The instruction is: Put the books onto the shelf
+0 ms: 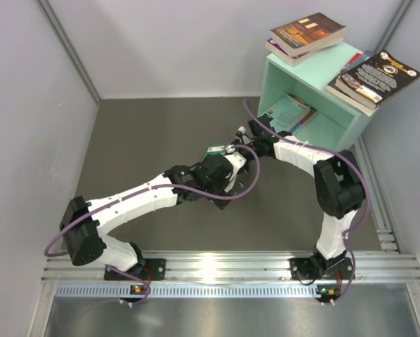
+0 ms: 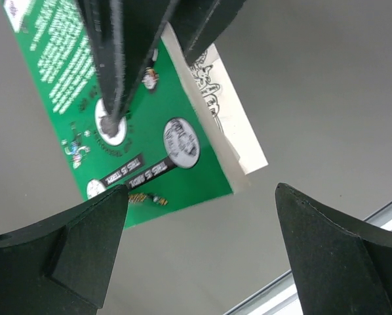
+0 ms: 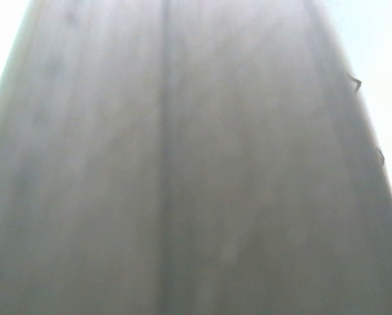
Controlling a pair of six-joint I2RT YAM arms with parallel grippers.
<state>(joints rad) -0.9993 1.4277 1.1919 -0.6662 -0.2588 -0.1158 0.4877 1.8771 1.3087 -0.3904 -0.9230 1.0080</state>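
Grey table (image 1: 161, 133): dark matte top with pale walls around it; both arms are bolted to a metal rail along its near edge.
Left arm: reaches from the near left corner toward the middle of the table.
Left gripper (image 2: 199, 197): jaws spread wide and nothing held; the two black fingertips (image 2: 91, 243) sit just short of the green book's lower corner, one to each side.
Green book (image 2: 150, 131): thin paperback, green cover with white print and round badges, cream page edges and a cartoon drawing showing along its right side; it hangs over the middle of the table, left of the shelf's opening.
Right gripper (image 2: 153, 85): closed on the green book, one black finger (image 2: 111, 65) flat on the cover and the other behind the page edge.
Right arm: rises from the near right of the rail, elbow bent, forearm pointing left.
Right wrist view: filled by a blurred grey-brown surface; cannot tell what it is.
Shelf (image 1: 315, 70): mint-green box at the far right corner of the table, open face turned toward the arms.
Teal book (image 1: 291, 112): inside the shelf, lying flat.
Brown book (image 1: 310, 29): on the shelf's top at its far left corner, lying on a purple book (image 1: 289, 46).
Black book (image 1: 380, 74): on the top's right edge, uppermost of a small stack that overhangs it.
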